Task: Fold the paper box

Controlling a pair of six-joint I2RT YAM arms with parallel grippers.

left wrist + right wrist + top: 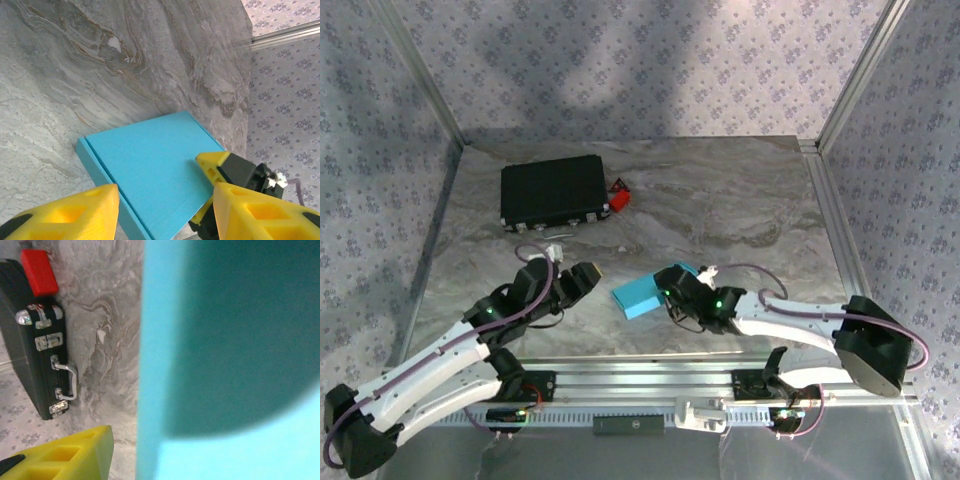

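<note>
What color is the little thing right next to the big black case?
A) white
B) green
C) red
C: a small red object sits right at the end of the black case.

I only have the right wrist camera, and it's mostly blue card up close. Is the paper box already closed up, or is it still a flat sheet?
Observer: The left wrist view shows the paper box as what looks like a closed, shallow box, lid flat.
Operator: Where's the left gripper?
Observer: From above, the left gripper sits just left of the box, apart from it, jaws open.
Operator: And mine?
Observer: The right gripper is at the box's right edge, one yellow finger over its top face; whether it is clamped, I cannot tell.
</note>
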